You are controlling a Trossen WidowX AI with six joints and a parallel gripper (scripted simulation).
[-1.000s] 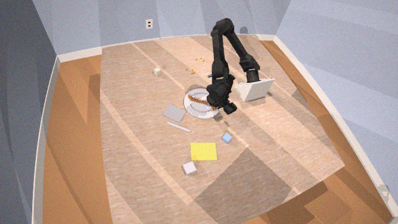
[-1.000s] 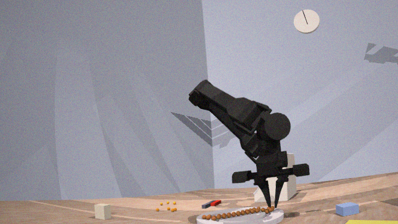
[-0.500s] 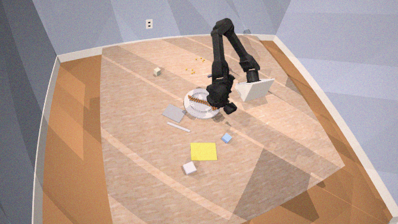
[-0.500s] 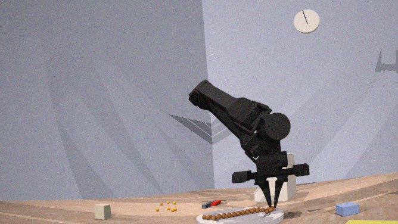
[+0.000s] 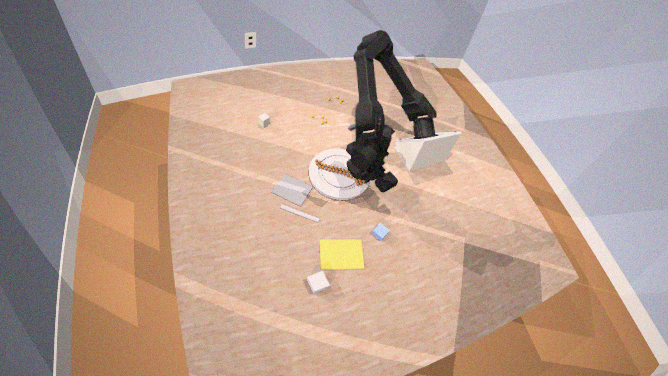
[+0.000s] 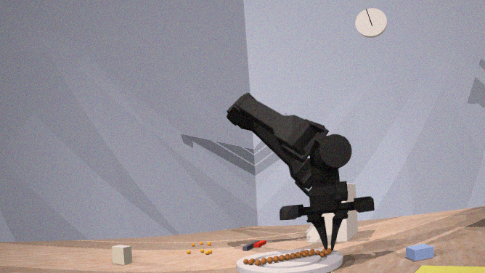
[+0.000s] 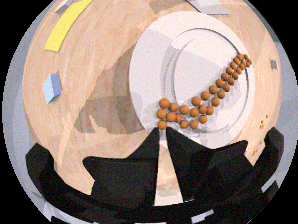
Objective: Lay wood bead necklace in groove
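The wood bead necklace (image 5: 334, 169) (image 6: 287, 257) (image 7: 202, 102) is a doubled string of brown beads that lies in a straight line across the round white bead board (image 5: 325, 187) (image 6: 334, 262) (image 7: 149, 70). It crosses the board's ring groove rather than following it. My gripper (image 5: 361, 178) (image 6: 327, 250) (image 7: 161, 131) stands over the board's right edge with its fingertips down and is shut on the end of the necklace. The rest of the necklace rests on the board.
On the floor lie a grey flat plate (image 5: 292, 189), a white bar (image 5: 299, 213), a yellow sheet (image 5: 341, 253), a blue block (image 5: 380, 231) (image 6: 419, 251), a white block (image 5: 318, 281), a cream cube (image 5: 264, 120) (image 6: 121, 254), loose orange beads (image 5: 322, 119) (image 6: 203, 249) and a white wedge (image 5: 430, 147).
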